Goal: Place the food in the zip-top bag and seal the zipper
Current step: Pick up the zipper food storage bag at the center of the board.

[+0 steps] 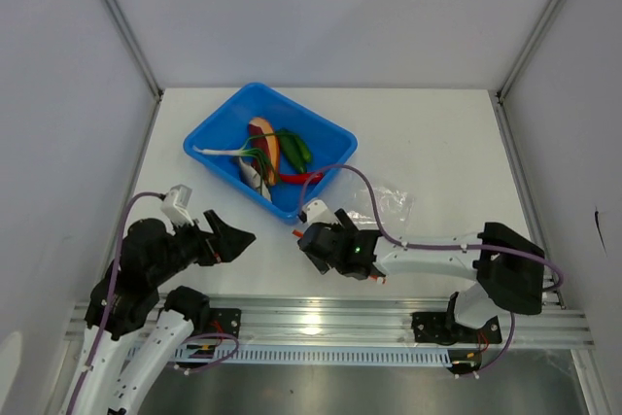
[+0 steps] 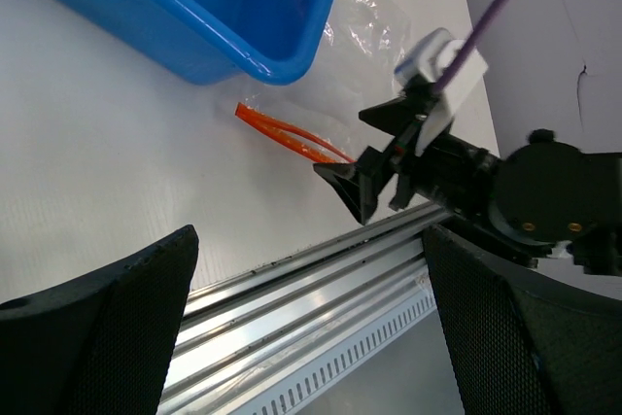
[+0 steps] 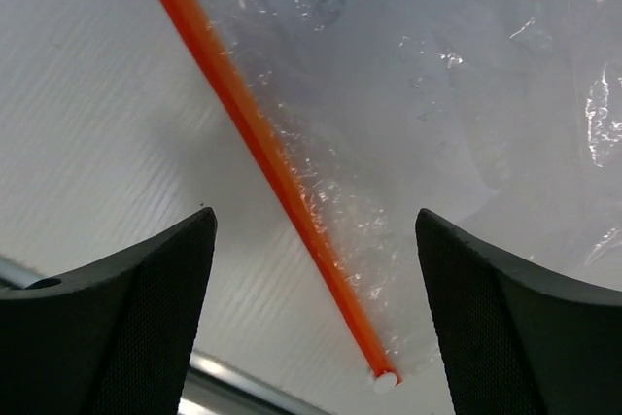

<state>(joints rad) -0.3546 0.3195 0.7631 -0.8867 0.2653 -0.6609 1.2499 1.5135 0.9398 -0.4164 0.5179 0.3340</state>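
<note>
You are looking at a robotics lab test cell, not a kitchen: a bare white table (image 1: 437, 143) is boxed in by plain grey panels (image 1: 330, 7) held in metal frame bars (image 1: 119, 17). Along its near edge an aluminium rail (image 1: 321, 316) carries a left arm (image 1: 146, 269) and a right arm (image 1: 437, 255), with a slotted cable channel (image 1: 330, 350) beneath. The food on hand is only toy vegetables (image 1: 277, 148) and a toy fish in a blue tray (image 1: 219, 135).

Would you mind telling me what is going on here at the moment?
The right gripper, open, hovers over the orange-red zipper of a clear zip-top bag lying on the table. The left gripper hangs open and empty near the blue tray, where the toy food lies, none bagged yet.
</note>
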